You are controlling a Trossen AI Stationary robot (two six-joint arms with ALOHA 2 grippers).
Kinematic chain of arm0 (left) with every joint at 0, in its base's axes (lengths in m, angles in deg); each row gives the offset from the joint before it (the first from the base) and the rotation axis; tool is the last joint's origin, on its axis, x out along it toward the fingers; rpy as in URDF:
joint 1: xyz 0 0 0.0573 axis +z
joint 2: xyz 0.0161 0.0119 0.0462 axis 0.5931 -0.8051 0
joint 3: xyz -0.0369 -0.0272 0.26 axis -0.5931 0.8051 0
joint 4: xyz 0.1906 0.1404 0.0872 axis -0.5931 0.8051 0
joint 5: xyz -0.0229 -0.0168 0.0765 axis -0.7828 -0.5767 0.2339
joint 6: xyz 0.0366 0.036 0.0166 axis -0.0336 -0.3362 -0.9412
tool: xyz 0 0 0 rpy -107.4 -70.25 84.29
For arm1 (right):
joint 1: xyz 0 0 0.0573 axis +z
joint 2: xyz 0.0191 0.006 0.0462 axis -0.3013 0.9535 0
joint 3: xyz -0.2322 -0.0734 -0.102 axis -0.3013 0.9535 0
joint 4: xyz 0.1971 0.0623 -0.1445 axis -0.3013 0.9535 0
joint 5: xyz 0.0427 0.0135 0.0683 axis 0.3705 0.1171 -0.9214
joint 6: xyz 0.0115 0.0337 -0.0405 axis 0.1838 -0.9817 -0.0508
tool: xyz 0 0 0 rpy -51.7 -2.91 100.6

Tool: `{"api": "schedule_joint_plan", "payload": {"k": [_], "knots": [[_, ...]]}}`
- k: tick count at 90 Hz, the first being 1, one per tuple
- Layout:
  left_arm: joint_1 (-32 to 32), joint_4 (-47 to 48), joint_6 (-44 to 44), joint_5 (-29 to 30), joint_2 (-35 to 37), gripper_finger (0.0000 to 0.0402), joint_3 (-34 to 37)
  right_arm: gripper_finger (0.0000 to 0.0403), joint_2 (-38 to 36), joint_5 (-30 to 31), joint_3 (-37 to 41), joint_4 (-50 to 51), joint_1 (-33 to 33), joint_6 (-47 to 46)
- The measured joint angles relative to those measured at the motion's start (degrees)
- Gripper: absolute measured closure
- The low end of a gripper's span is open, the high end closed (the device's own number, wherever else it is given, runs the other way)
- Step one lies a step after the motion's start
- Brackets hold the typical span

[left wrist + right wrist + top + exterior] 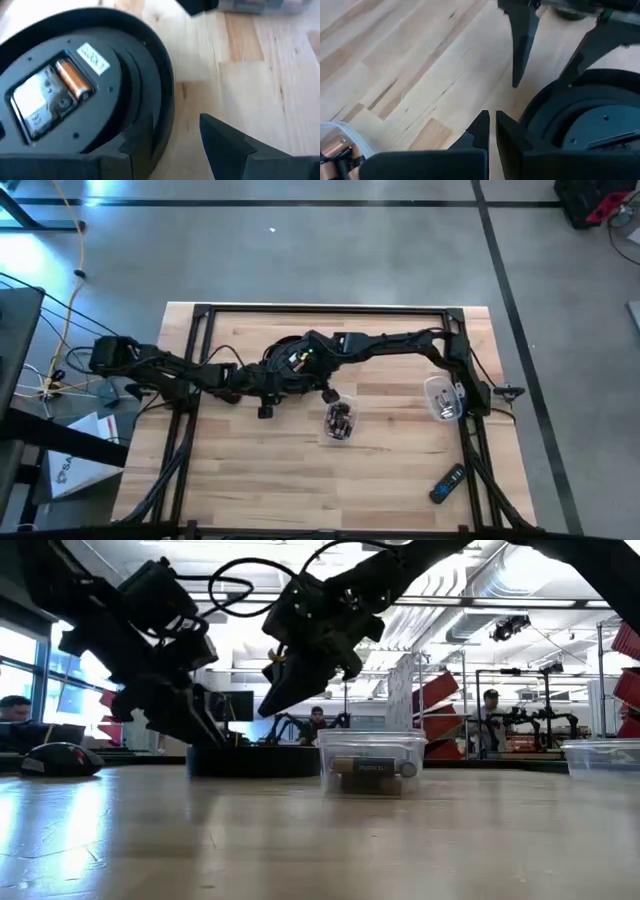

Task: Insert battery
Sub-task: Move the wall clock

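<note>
From above, both my arms meet over the middle of the wooden table (400, 470). My left gripper (265, 392) sits at a round black device (290, 365), and my right gripper (322, 388) hangs just beside it. A clear tub of batteries (339, 421) lies near the right gripper, on the side away from the device. The right arm is the nearer one to those spare cells.

At table height, the device (255, 760) is a low dark disc resting on the wood. The tub (371, 763) stands just beside it, with a battery lying flat inside.

Through my left wrist camera, my left fingers (235, 145) are spread wide, one on each side of the device's rim, holding nothing. The open compartment (52, 102) already holds one copper battery (74, 80). Its long axis runs along the bay, and a silvery mechanism lies beside it.

Through my right wrist camera, my right fingers (507, 132) are nearly closed, a thin gap between the tips, gripping nothing. The device (585, 125) lies just beside the tips. The tub (342, 147) shows at the frame's edge, off to the other side.
</note>
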Motion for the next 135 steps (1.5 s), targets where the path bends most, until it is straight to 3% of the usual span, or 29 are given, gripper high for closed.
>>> {"api": "schedule_joint_plan", "payload": {"k": [22,46,56,81,89,103,121,135], "knots": [[2.72,-8.09,0.69,-6.1,-6.22,0.0291,1.73,0.0403,-3.23,-0.63,0.0,1.53,2.24,-1.17],[2.68,-10.84,1.88,-6.96,-9.74,0.0388,1.63,0.0403,-7.83,-0.61,-0.02,2.07,4.03,-4.72],[2.48,-11.86,3.71,-7.03,-11.39,0.0395,1.76,0.0403,-9.64,0.51,-0.04,2.69,4.75,-5.19],[1.93,-14.37,6.26,-6.92,-10.15,0.0401,1.67,0.0403,-11.61,17.61,-0.07,5.34,9.01,-4.79],[1.91,-12.92,7.84,-6.96,-8.71,0.0401,1.26,0.0403,-11.59,27.04,0.1,5.14,11.04,-3.79],[1.93,-10.0,9.64,-6.94,-4.98,0.0402,-0.2,0.0403,-12.57,44.53,5.43,-3.78,14.84,2.07],[1.92,-3.47,11.24,-6.96,0.16,0.0401,-2.37,0.0394,-13.69,48.04,15.76,-18.04,15.94,0.6],[1.98,1.35,11.64,-6.85,3.1,0.0401,-4.48,0.0344,-13.8,47.89,18.58,-19.95,15.9,-0.77]]}}
